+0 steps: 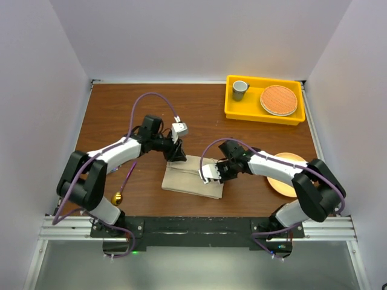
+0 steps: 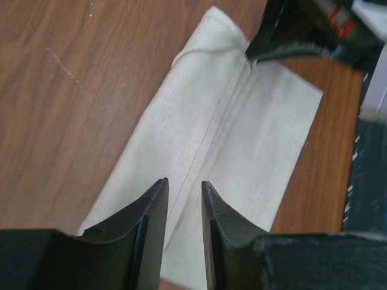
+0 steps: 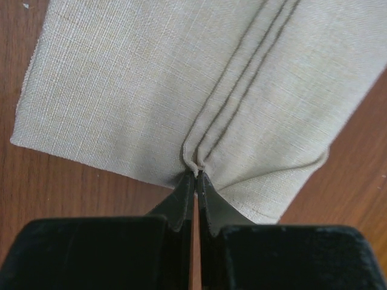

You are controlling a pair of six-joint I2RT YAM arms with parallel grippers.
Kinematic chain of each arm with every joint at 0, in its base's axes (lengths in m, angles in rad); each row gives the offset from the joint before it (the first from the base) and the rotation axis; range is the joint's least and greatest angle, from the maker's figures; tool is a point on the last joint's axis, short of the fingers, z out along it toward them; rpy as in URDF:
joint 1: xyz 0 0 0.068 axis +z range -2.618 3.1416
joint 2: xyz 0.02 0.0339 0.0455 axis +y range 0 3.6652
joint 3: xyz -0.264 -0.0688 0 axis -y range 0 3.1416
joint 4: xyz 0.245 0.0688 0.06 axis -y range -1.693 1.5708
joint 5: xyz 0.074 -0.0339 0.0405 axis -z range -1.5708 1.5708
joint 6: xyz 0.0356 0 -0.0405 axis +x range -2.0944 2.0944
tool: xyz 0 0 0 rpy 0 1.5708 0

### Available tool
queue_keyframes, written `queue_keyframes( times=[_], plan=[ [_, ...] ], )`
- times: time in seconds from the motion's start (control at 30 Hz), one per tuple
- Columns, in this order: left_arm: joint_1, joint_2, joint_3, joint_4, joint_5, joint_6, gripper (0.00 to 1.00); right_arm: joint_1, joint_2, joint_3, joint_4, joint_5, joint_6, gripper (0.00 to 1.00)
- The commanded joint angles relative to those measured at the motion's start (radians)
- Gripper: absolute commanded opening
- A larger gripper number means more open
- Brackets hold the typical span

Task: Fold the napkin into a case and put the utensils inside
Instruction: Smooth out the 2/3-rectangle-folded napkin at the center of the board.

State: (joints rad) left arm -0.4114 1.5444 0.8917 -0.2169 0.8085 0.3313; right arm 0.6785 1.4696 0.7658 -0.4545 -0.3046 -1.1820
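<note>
The beige napkin (image 1: 187, 176) lies on the brown table, folded into a long rectangle with its two long edges meeting in a seam down the middle. My right gripper (image 1: 208, 173) is shut on the napkin's near-right end and pinches the two folded edges together (image 3: 195, 175). My left gripper (image 1: 176, 154) is open just above the napkin's opposite end, its fingers either side of the seam (image 2: 184, 184) and holding nothing. The napkin shows in both the left wrist view (image 2: 230, 139) and the right wrist view (image 3: 151, 78). A small shiny gold thing (image 1: 118, 197), perhaps the spoon's bowl, shows by the left arm's base. The fork is out of view.
A round peach plate (image 1: 284, 175) lies at the right, partly under my right arm. A yellow tray (image 1: 260, 116) at the back right holds a grey cup (image 1: 240, 89) and a round orange woven mat (image 1: 279, 99). White walls enclose the table.
</note>
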Motion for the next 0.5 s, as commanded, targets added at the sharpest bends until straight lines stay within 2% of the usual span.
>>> queue_keyframes(
  times=[0.0,0.17,0.3,0.47],
  plan=[
    [-0.009,0.088,-0.023,0.283,0.067,-0.392,0.29,-0.003,0.038,-0.016,0.048,0.018,-0.033,0.00],
    [0.008,0.219,-0.053,0.333,0.052,-0.521,0.23,-0.003,0.083,-0.016,0.077,0.041,-0.077,0.00],
    [0.071,0.301,-0.102,0.384,0.055,-0.636,0.20,-0.004,0.097,-0.005,0.094,0.056,-0.113,0.00],
    [0.097,0.344,-0.154,0.427,0.064,-0.681,0.18,-0.004,0.058,0.047,0.042,0.050,-0.059,0.00]
  ],
)
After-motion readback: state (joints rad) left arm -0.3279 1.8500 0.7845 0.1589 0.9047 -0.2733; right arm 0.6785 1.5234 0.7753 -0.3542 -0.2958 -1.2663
